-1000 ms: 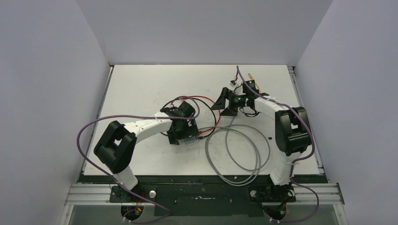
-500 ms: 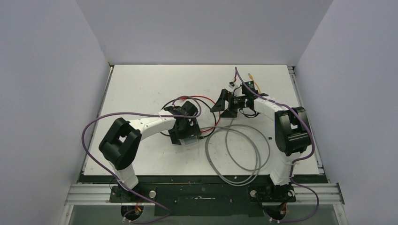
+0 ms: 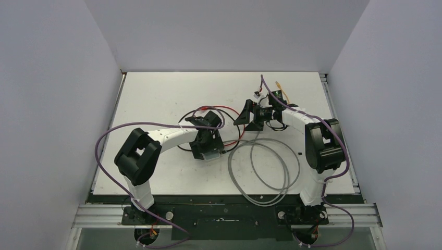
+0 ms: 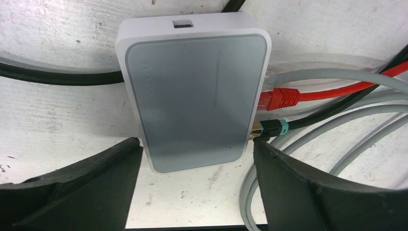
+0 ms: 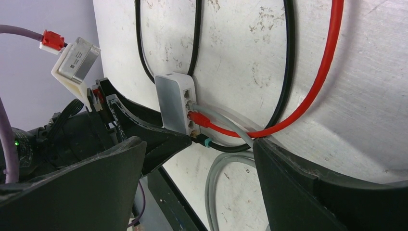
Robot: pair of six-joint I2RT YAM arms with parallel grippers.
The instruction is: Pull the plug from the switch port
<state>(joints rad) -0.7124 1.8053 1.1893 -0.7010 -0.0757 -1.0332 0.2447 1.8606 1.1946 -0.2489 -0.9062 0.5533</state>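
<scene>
**Arm and gripper pose, both sides**

Left arm [image 3: 161,136]: the base is at the near edge and the dark elbow block is raised over the left side of the table. The white forearm runs right toward the centre. The wrist is bent down, so the left gripper [image 3: 209,150] sits low and points at the tabletop. In the wrist view its fingers [image 4: 91,185] are spread, with the tips level. Whether the pads bear on anything cannot be told.

Right arm [image 3: 314,179]: it rises from the near right, with the dark elbow block high. The forearm reaches away and to the left. The right gripper [image 3: 249,117] is off the table and aimed left toward the left gripper, near it but apart. Its fingers [image 5: 312,192] stand wide apart with nothing between them.
</scene>
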